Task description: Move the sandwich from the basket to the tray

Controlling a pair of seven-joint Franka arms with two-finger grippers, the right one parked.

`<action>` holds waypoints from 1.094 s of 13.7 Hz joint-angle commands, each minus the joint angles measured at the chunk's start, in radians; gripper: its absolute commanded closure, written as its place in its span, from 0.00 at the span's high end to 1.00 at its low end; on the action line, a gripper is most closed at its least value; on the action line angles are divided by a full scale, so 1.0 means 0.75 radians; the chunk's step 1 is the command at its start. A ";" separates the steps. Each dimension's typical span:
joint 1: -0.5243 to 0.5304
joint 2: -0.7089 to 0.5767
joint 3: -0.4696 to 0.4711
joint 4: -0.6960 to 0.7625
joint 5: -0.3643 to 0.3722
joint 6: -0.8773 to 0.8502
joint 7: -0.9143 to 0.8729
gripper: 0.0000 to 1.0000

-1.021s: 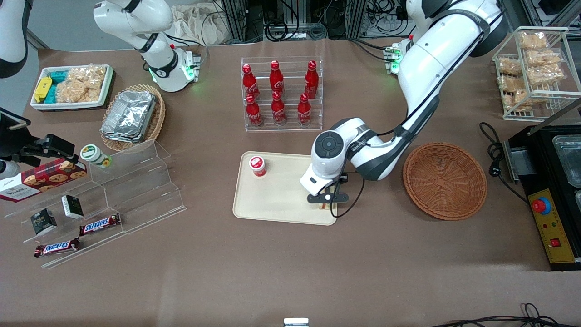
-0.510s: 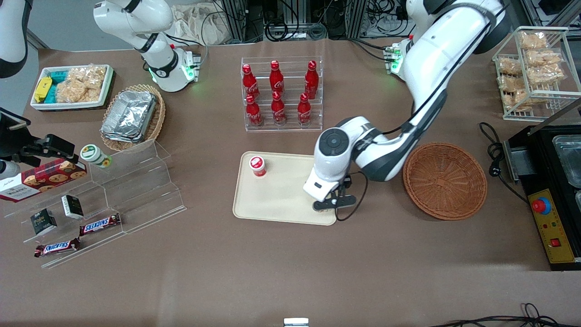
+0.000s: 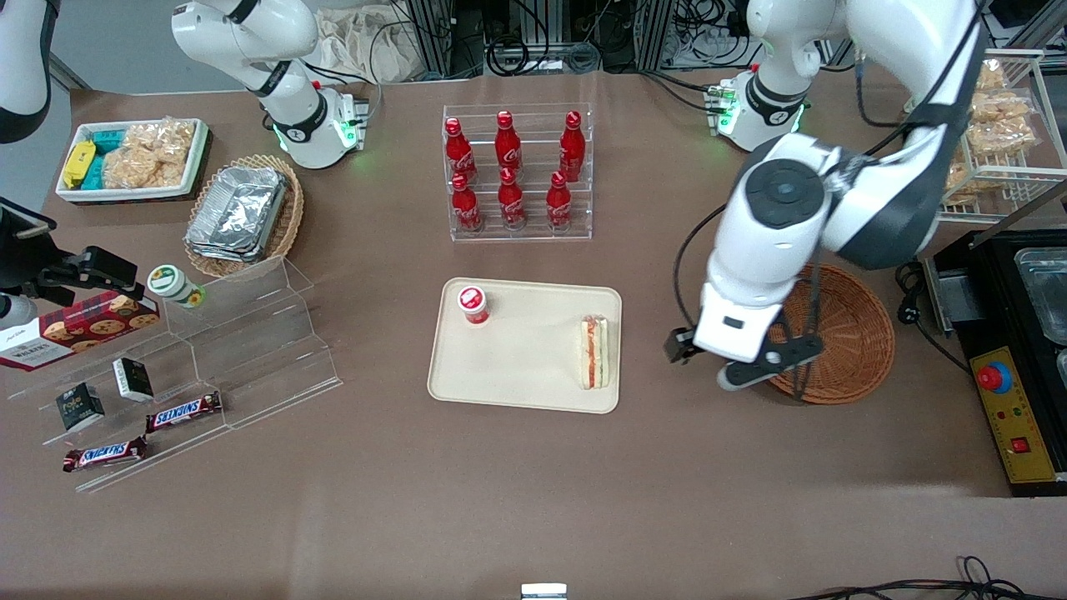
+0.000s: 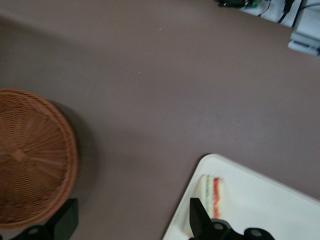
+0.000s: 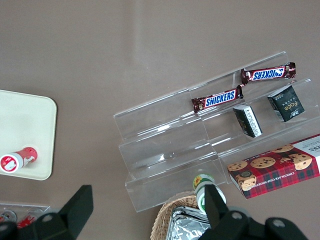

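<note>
- Front view: sandwich (image 3: 594, 352) lies on the tray (image 3: 523, 392), along the tray edge that faces the basket, with its red and green filling showing. It is not touching the red-capped cup (image 3: 473, 304), which stands at the tray corner nearest the bottle rack (image 3: 517, 173).
- Front view: wicker basket (image 3: 842, 333) looks empty and sits on the bench (image 3: 533, 483) toward the working arm's end, apart from the tray.
- Front view: gripper (image 3: 733, 367) hangs raised above the gap between tray and basket, partly over the basket rim and well clear of the sandwich. Nothing in it.
- Left wrist view: fingers (image 4: 199, 220) are spread with only bare bench between them, so nothing is held. The sandwich (image 4: 210, 190) sits just inside the tray (image 4: 270, 200) rim; the basket (image 4: 30, 155) shows nothing inside.
- Right wrist view: only a tray (image 5: 25, 125) corner with the cup (image 5: 17, 160) lying in frame, plus the acrylic step shelf (image 5: 200, 135) with Snickers bars (image 5: 219, 98). The sandwich is not in this view.
- Status, as I judge it: the transfer is done and the sandwich released on the tray. Only clearing the arm away is left, if anything.
</note>
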 commanded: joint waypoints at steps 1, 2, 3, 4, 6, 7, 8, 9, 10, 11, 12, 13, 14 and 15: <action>0.138 -0.128 -0.003 -0.063 -0.124 -0.126 0.294 1.00; 0.179 -0.161 -0.003 -0.066 -0.153 -0.173 0.390 1.00; 0.230 -0.191 -0.001 -0.064 -0.172 -0.220 0.486 1.00; 0.269 -0.224 0.005 -0.063 -0.192 -0.273 0.593 1.00; 0.266 -0.298 0.111 -0.066 -0.223 -0.353 0.749 1.00; 0.209 -0.336 0.211 -0.066 -0.272 -0.376 0.818 1.00; 0.127 -0.377 0.366 -0.068 -0.313 -0.406 0.908 1.00; 0.021 -0.412 0.521 -0.080 -0.331 -0.427 0.986 1.00; -0.047 -0.457 0.642 -0.104 -0.358 -0.437 1.047 1.00; -0.082 -0.502 0.724 -0.141 -0.386 -0.439 1.090 1.00; -0.121 -0.555 0.790 -0.186 -0.401 -0.439 1.111 1.00; -0.153 -0.604 0.849 -0.235 -0.405 -0.433 1.117 1.00; -0.168 -0.643 0.878 -0.264 -0.407 -0.435 1.119 1.00; -0.168 -0.660 0.883 -0.266 -0.419 -0.447 1.121 1.00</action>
